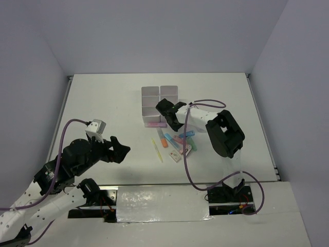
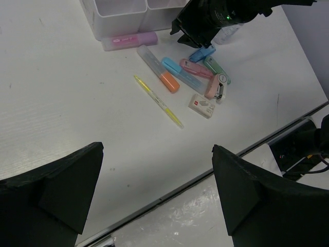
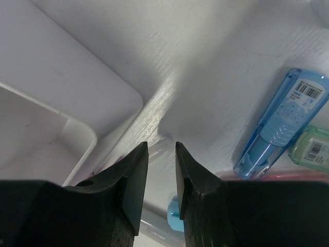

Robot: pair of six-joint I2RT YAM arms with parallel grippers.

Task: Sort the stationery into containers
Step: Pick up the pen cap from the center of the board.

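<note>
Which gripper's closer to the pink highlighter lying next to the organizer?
Right. The right gripper hovers just right of the pink highlighter; the left gripper sits far off toward the near-left edge.

White translucent plastic compartment block (image 1: 152,103); pastel pink marker (image 2: 128,40); thin yellow pen (image 2: 158,101); translucent blue barcode-labelled plastic case (image 3: 277,128).

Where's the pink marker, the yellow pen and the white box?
pink marker (image 2: 128,40), left wrist view, middle of its body.
yellow pen (image 2: 158,101), left wrist view, middle of its shaft.
white box (image 2: 123,21), left wrist view, its near wall.
</note>
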